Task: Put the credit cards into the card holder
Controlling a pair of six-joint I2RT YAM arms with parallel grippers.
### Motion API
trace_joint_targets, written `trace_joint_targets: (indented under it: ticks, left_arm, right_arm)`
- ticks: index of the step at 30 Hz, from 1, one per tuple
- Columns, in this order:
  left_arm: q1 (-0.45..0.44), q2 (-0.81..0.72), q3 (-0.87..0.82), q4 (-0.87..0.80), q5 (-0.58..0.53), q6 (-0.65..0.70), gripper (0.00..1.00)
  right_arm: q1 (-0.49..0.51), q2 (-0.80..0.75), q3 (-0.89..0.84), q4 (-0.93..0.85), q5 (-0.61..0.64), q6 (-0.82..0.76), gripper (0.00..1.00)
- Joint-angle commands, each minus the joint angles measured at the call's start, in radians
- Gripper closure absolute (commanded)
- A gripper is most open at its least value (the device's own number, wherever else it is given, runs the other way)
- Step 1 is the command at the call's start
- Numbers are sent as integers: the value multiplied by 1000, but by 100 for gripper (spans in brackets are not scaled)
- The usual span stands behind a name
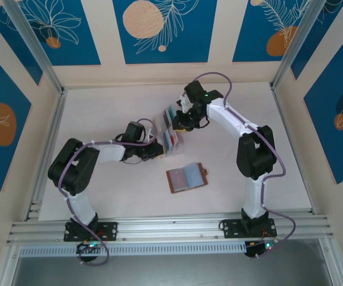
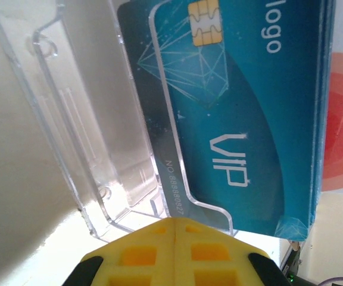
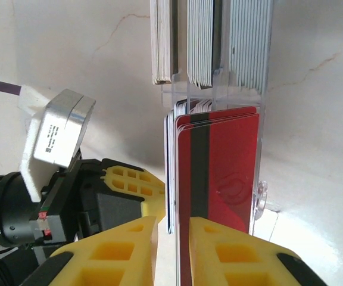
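Writing: in the left wrist view the teal card [image 2: 243,119] reads "VIP" in white, with "logo" near its top right. A gold chip sits at the top and a pale line drawing of a gem is on its face. A line along its edge starts "NO 88888"; the last digits are too small to read. A silver box [image 3: 49,140] on the left wrist has a label, but the print is too small to read.

Cards: they stand on edge in a clear plastic rack [image 1: 172,138] mid-table, sorted into slots. Teal ones are at the far end, red and blue at the near end. In the right wrist view a red card [image 3: 231,167] w/ a black stripe is frontmost. A few more card edges are packed just behind it, and grey-white stacks fill the slots beyond.

Wallet [image 1: 187,177]: brown, lying open and flat on the table [image 1: 112,107]. Its clear pockets face up and look bluish, and the tab is on its right side. It lies nearer the arm bases than the rack, apart from it, btwn the two arms.

L gripper [image 2: 174,238]: yellow fingers pressed together w/ no gap and nothing between them. The tips are right up against the rack's near wall, on the rack's left side.

R gripper [image 3: 172,238]: fingers a narrow gap apart, straddling the near edge of the red card and the rack wall. Can't tell if they actually pinch the card. From above, it sits over the far end of the rack.
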Motion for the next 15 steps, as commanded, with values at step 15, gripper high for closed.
trace_joint_targets:
  ticks: [15]
  left_arm:
    - [23, -78, 176, -197, 3, 72, 97]
  right_arm:
    - [-21, -5, -12, -14, 8, 13, 86]
